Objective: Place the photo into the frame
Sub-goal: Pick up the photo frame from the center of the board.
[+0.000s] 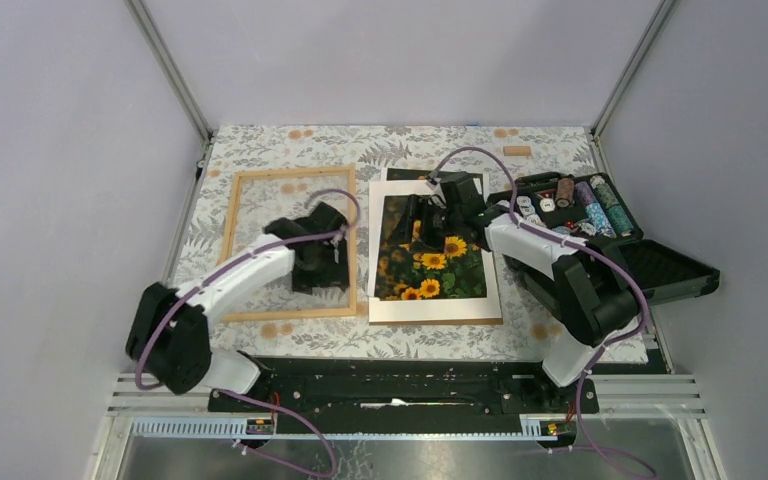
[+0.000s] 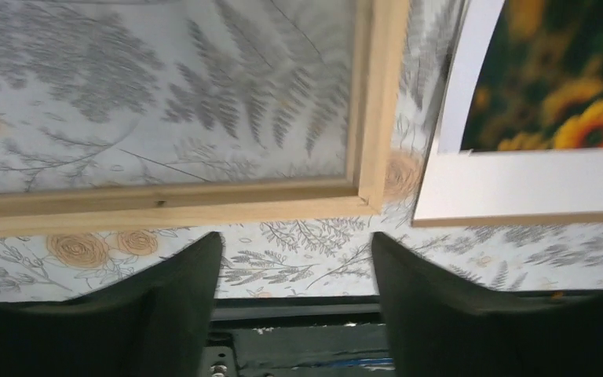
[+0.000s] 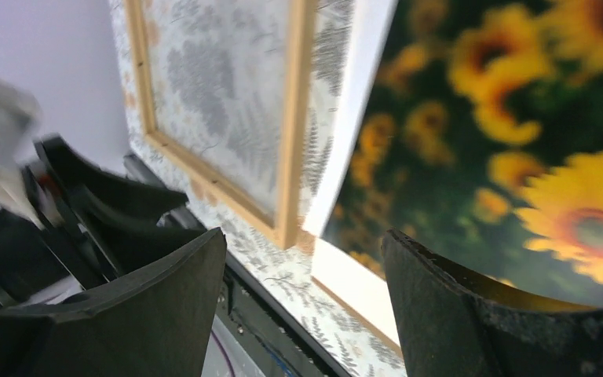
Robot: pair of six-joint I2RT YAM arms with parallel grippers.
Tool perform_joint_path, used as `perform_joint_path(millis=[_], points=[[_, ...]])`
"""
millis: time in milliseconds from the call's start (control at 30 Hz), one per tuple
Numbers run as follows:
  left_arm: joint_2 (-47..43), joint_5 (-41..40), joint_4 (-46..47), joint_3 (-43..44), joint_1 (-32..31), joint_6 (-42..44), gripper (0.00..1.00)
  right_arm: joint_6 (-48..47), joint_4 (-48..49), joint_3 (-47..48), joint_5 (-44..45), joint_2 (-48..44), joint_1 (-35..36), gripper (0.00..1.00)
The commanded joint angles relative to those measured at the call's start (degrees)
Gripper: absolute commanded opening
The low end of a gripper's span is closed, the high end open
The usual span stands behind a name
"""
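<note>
The sunflower photo point(image 1: 430, 265) lies flat in the middle of the table, bordered by a white mat point(image 1: 435, 308). To its left lies the thin light-wood frame point(image 1: 228, 240), its clear pane showing the fern cloth beneath. My left gripper point(image 1: 310, 278) hovers over the frame's right side, open and empty. In the left wrist view the frame's near right corner point(image 2: 369, 118) and the photo point(image 2: 565, 78) lie beyond my left gripper point(image 2: 294, 259). My right gripper point(image 1: 417, 235) hangs over the photo's upper part, open and empty. In the right wrist view the photo point(image 3: 518, 118) and frame point(image 3: 294, 118) lie below my right gripper point(image 3: 306, 251).
An open black case point(image 1: 600, 240) holding poker chips stands at the right, close to the right arm. A small wooden block point(image 1: 517, 151) lies at the back. A brown board edge point(image 1: 435, 322) shows under the mat. Grey walls enclose the floral-cloth table.
</note>
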Motion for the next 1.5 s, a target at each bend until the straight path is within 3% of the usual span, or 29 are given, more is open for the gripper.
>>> perform_joint_path(millis=[0, 67, 267, 500, 633, 833, 1033, 1200, 1467], points=[[-9.54, 1.37, 2.48, 0.22, 14.9, 1.96, 0.85, 5.56, 9.59, 1.21, -5.25, 1.94, 5.36, 0.78], [-12.35, 2.26, 3.95, 0.05, 23.54, 3.36, 0.98, 9.52, 14.6, 1.22, -6.3, 4.25, 7.56, 0.74], [-12.27, 6.8, 8.52, -0.05, 49.1, 8.26, 0.99, 12.78, 18.45, 3.58, -3.54, 9.99, 12.84, 0.71], [-7.38, 2.95, 15.61, 0.05, 58.62, 1.58, 0.99, 10.12, 18.87, 6.34, -4.84, 14.98, 12.89, 0.74], [-1.98, -3.21, 19.45, 1.66, 60.25, 2.17, 0.99, 11.1, 20.07, 7.78, -7.66, 17.76, 12.89, 0.74], [5.57, 2.29, 23.58, -0.44, 63.36, 1.71, 0.99, 12.56, 21.39, 7.59, -7.37, 19.09, 13.02, 0.69], [7.28, 7.55, 26.8, -4.26, 64.51, 0.69, 0.98, 13.18, 21.43, 6.96, -6.3, 20.56, 12.98, 0.63], [0.17, -1.87, 24.03, -2.63, 58.62, 4.08, 0.99, 12.55, 20.32, 6.67, -5.54, 20.46, 12.98, 0.64], [-10.3, -1.25, 18.72, -3.4, 49.07, 5.13, 0.98, 9.97, 9.53, 8.02, 4.69, 18.76, 15.45, 0.58]])
